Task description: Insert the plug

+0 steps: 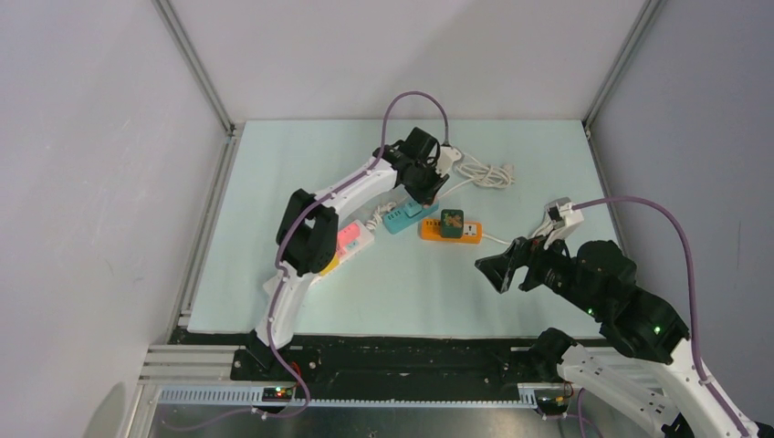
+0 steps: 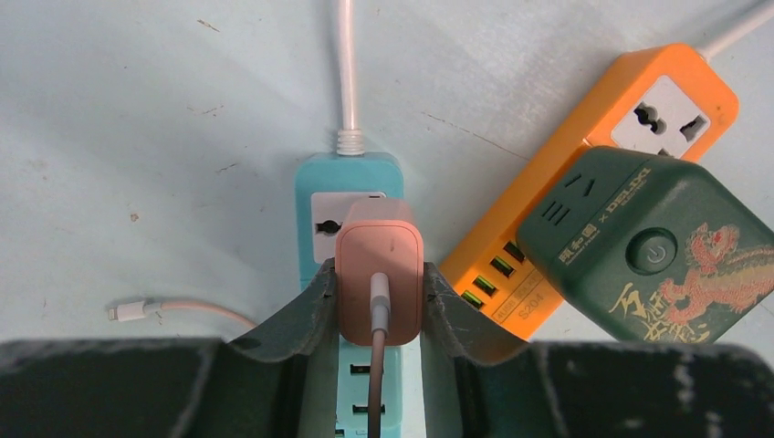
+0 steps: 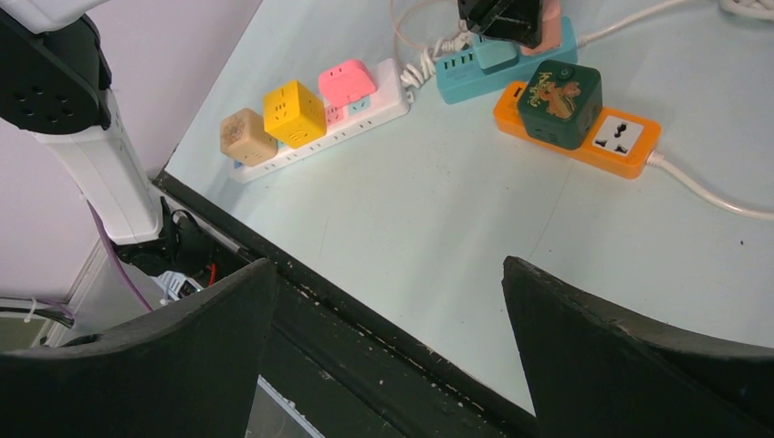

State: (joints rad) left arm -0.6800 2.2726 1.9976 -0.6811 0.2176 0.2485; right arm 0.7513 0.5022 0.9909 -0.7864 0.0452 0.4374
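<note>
**Plug is over the socket, but the push is not finished**

You have the pink plug pinched from both sides in the left gripper. It sits on top of the teal power strip, right over a socket near the cord end. I cannot tell if the pins are all the way in. My guess is that you need one more push straight down, and then you can let go.

The right gripper hangs in the air with its jaws spread wide and nothing in them. From above, it is at 4 o'clock from the strips and well apart from them.

There are no boxes or bowls here. The strips do the holding:
- The orange power strip, at 4 o'clock from the teal one, holds a green cube adapter.
- The white power strip, at 8 o'clock, holds a tan cube, a yellow cube and a pink cube.
</note>
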